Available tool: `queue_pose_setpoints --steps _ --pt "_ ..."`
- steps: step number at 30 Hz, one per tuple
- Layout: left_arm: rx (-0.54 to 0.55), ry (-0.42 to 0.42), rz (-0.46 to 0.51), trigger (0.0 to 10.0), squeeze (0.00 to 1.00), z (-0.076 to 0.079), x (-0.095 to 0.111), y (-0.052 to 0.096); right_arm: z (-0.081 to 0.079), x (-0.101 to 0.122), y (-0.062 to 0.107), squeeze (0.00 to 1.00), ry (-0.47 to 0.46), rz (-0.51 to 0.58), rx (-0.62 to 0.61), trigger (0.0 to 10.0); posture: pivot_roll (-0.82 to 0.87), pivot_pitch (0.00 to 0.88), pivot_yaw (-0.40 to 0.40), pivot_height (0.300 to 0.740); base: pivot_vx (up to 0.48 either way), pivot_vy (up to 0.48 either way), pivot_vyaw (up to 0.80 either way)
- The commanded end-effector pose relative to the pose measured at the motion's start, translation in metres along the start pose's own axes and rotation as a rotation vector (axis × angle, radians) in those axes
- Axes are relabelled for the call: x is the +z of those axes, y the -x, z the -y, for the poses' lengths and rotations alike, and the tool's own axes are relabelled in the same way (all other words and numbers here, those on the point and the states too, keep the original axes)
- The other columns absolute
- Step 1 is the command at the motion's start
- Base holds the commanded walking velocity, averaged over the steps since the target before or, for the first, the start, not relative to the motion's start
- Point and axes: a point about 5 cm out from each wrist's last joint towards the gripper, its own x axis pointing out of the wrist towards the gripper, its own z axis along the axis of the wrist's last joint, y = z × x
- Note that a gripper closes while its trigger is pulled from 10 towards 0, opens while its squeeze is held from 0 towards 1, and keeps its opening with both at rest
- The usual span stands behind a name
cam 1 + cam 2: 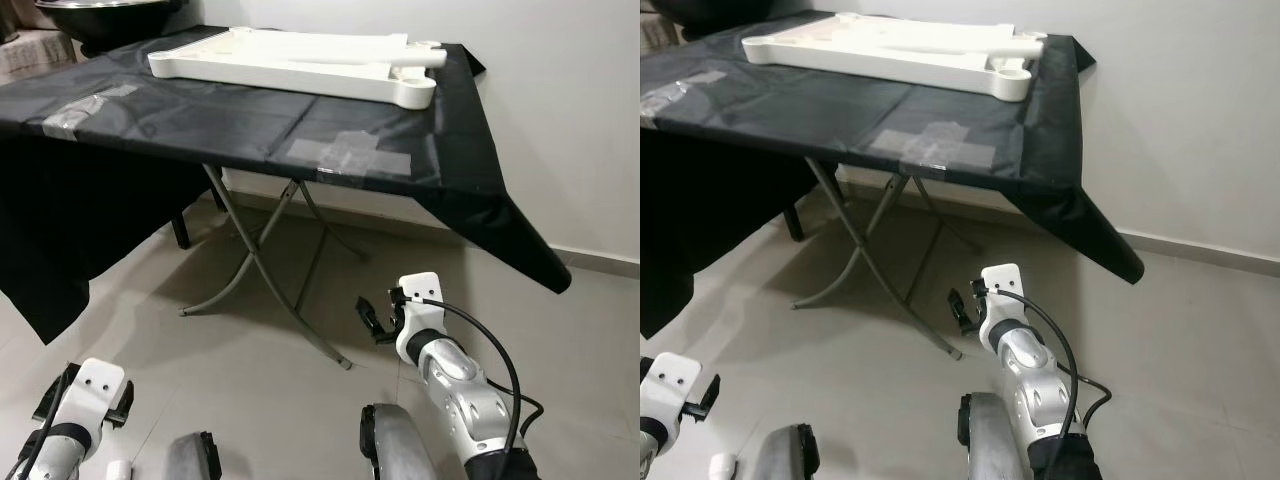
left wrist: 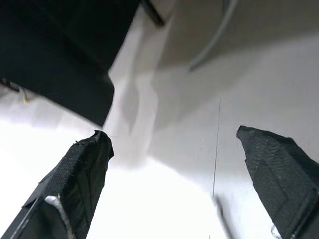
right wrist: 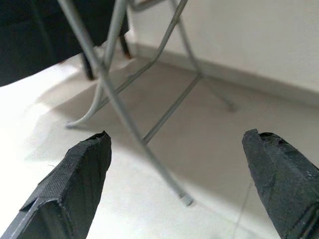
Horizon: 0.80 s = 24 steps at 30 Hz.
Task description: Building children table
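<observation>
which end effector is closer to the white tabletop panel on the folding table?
Right. The right end effector is low, in front of the folding table, below the corner where the white tabletop panel lies. The left end effector is lower still, further back, open above the floor.

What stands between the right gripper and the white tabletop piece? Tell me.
In the left eye view, the right gripper hangs low over the floor; between it and the white tabletop piece come the grey folding legs and the black-covered table.
</observation>
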Motion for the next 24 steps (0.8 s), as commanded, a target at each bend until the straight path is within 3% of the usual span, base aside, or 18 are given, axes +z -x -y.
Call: queue_pose_setpoints --steps 1,7,24 --pt "0.003 -0.044 -0.045 10.0 0.0 -0.004 -0.007 -0.001 0.0 -0.002 -0.002 0.0 -0.029 -0.023 0.011 10.0 -0.02 0.0 -0.041 0.45 0.0 0.0 0.0" --pt "0.031 -0.065 -0.146 10.0 0.0 -0.015 -0.027 -0.002 -0.004 0.001 -0.005 0.0 -0.053 -0.043 0.054 10.0 -0.02 0.0 -0.047 0.43 0.0 0.0 0.0" --pt "0.023 -0.06 -0.351 10.0 0.0 -0.016 -0.064 0.003 -0.011 0.006 -0.01 0.0 -0.1 -0.081 0.123 10.0 -0.01 0.0 -0.053 0.375 0.0 0.0 0.0"
